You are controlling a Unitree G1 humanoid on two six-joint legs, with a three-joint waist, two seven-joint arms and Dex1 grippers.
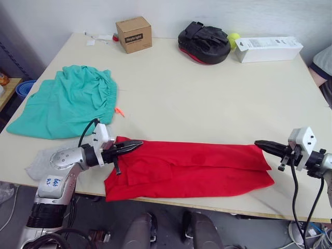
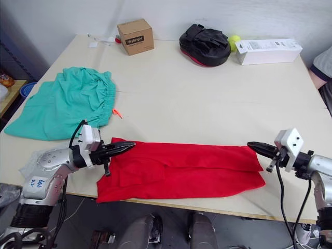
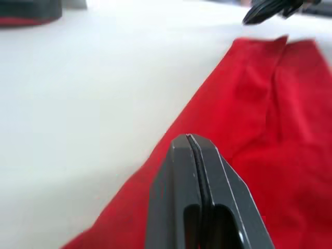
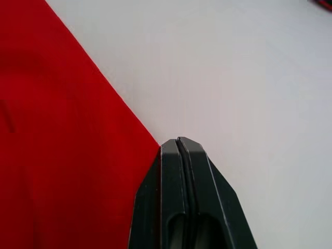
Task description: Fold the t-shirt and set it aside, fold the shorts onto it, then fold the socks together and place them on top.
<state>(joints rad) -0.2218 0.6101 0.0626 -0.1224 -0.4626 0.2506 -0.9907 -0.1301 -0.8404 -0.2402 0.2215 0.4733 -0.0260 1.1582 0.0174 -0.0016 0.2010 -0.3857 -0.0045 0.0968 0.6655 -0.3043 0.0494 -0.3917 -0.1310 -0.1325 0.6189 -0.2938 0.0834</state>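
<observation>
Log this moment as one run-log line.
t-shirt half-folded, near edge | left gripper shut, right gripper shut, at its ends | shorts unfolded

a brown cardboard box (image 1: 134, 34) at the far edge of the table shows a dark printed brand word, "Heybright". a white sticker (image 1: 53, 182) on the left arm carries blue handwriting, illegible.

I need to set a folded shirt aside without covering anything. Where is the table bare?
The widest bare patch is mid-table, bordered by the shorts, the red t-shirt and the far row. That far edge is crowded: cardboard box, black pad, white carton. The near edge is taken by the shirt, with a shut pincer at each end: left, right.
</observation>
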